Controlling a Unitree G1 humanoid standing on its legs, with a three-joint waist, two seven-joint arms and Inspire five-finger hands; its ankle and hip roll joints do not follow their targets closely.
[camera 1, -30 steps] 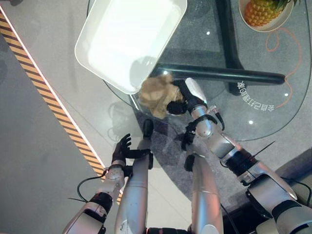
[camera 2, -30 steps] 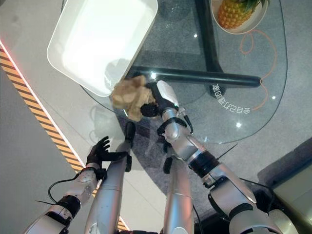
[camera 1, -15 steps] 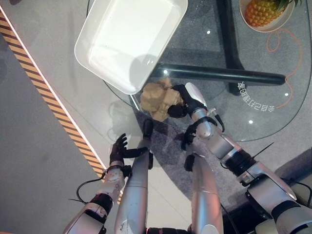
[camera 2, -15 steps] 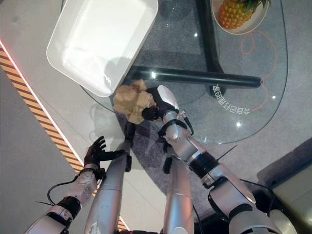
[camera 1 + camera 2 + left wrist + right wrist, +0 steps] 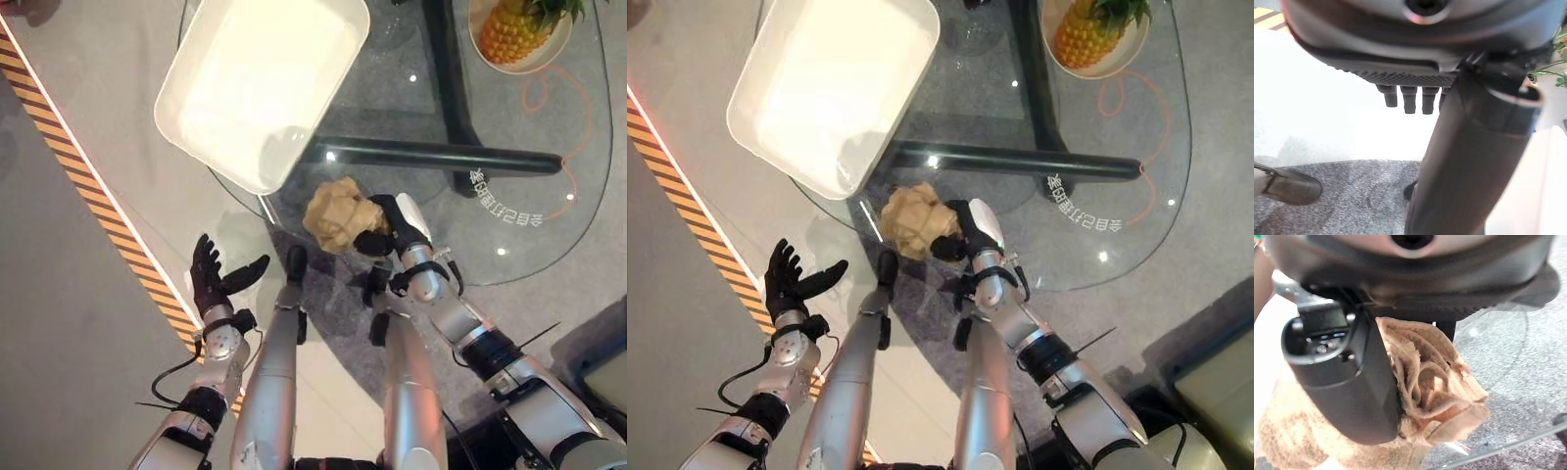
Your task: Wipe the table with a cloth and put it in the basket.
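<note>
While the right hand (image 5: pixel 392 227) clutches the bunched tan cloth (image 5: pixel 336 213), beside the white basket (image 5: pixel 263 83), left hand (image 5: pixel 211 279) splayed.

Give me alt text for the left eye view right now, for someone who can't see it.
The robot's right hand grips a crumpled tan cloth above a round glass table, near the edge closest to the robot. A white basket sits beyond the cloth, overhanging the table's left edge, and a pineapple rests in a bowl at the far side. The left hand hangs open off the table.

Tan cloth (image 5: pixel 338 213) in right hand (image 5: pixel 392 227)
</note>
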